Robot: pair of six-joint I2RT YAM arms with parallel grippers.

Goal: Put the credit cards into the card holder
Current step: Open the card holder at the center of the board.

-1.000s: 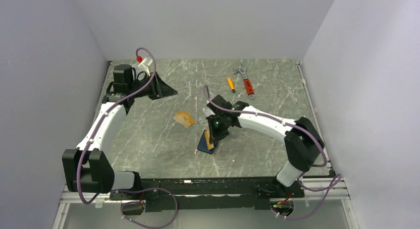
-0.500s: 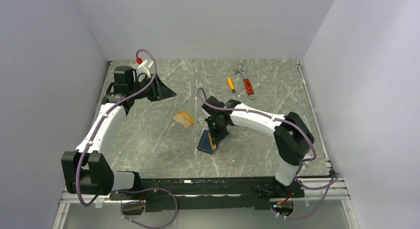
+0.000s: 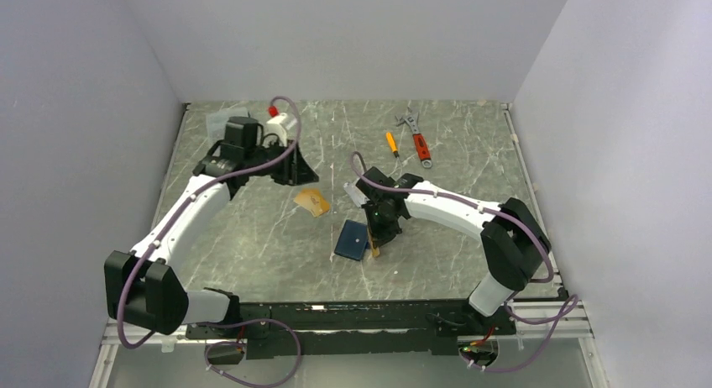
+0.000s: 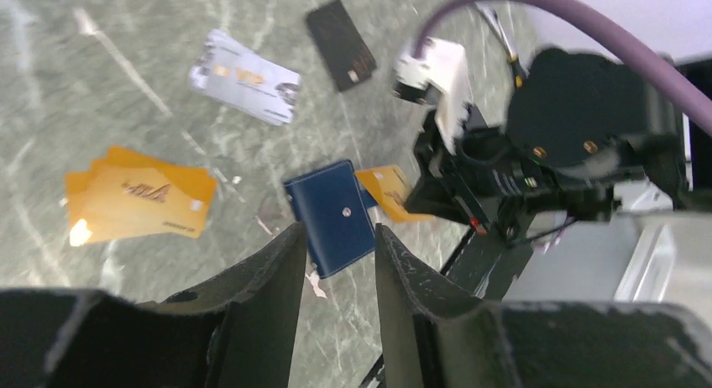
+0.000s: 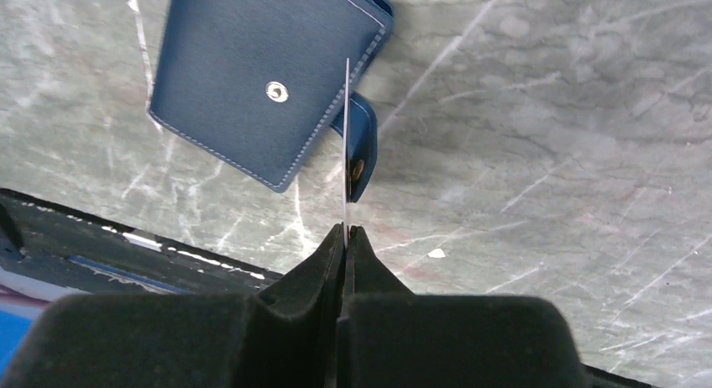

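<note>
The card holder (image 3: 352, 239) is a navy wallet lying closed on the table, its snap tab (image 5: 361, 144) sticking out at one side. My right gripper (image 3: 375, 242) (image 5: 346, 230) is shut on an orange-gold credit card (image 5: 346, 136), held on edge against the holder's tab side. More orange-gold cards (image 3: 312, 201) (image 4: 138, 205) lie left of the holder. A silvery card (image 4: 245, 76) and a black card (image 4: 340, 44) lie farther back. My left gripper (image 3: 295, 166) (image 4: 340, 230) hangs open and empty above the table, looking toward the holder (image 4: 332, 216).
A red-handled wrench (image 3: 420, 141) and a small orange screwdriver (image 3: 391, 143) lie at the back right. A clear grey box (image 3: 216, 119) sits at the back left corner. Walls close in the table on three sides.
My left arm has shifted slightly toward the middle. My right gripper has shifted with its card from over the card holder to the holder's right edge, uncovering the holder.
</note>
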